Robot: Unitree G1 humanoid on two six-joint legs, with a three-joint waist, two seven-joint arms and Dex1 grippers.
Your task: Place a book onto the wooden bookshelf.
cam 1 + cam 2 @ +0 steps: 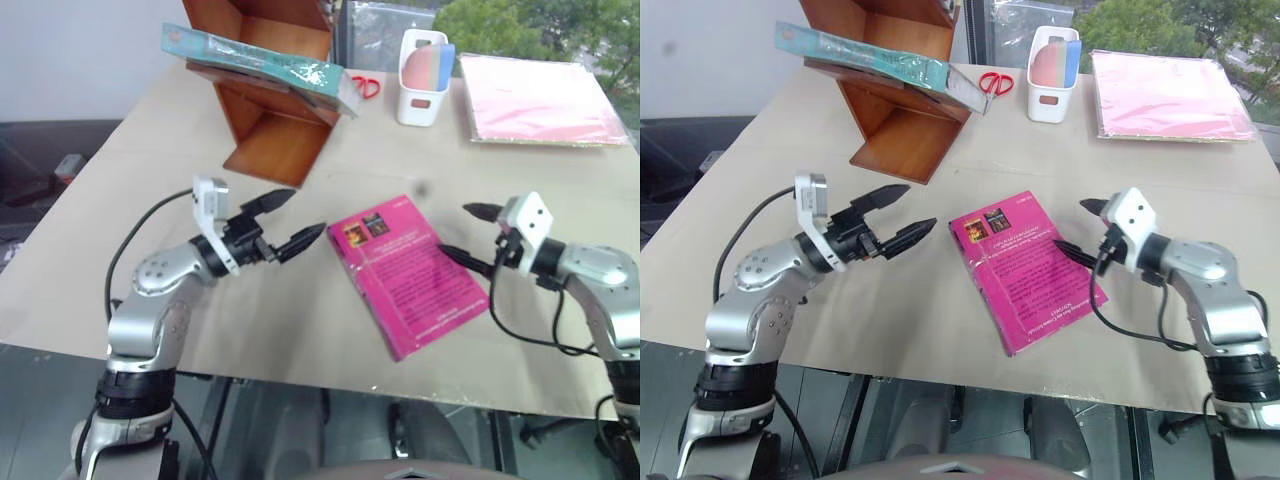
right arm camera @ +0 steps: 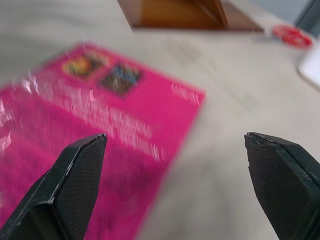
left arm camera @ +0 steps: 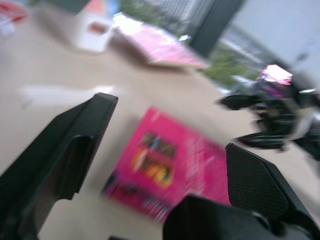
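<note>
On the wooden bookshelf, at the far left part of the table, lies a book. It is big, thick and teal-green, and it rests flat across the top of the slanted brown boards, with both ends sticking out past the wood. But the job isn't done yet: another book still lies on the table.

That book looks fairly heavy and stiff, because it is so thick. Its cover is shiny, so I think it could slip on the tilted wood. If it has to be moved, one of the ends that stick out would be the best place to pinch it.

Nearer the front, in the middle of the table, a smaller pink book lies flat. The left gripper hangs over the table just left of it, with its two black fingers spread apart and nothing between them. The right gripper is at the pink book's right edge, also spread wide and holding nothing.

Along the far edge stand a white pen holder, red scissors beside it, and a flat pink pad toward the far right corner.
</note>
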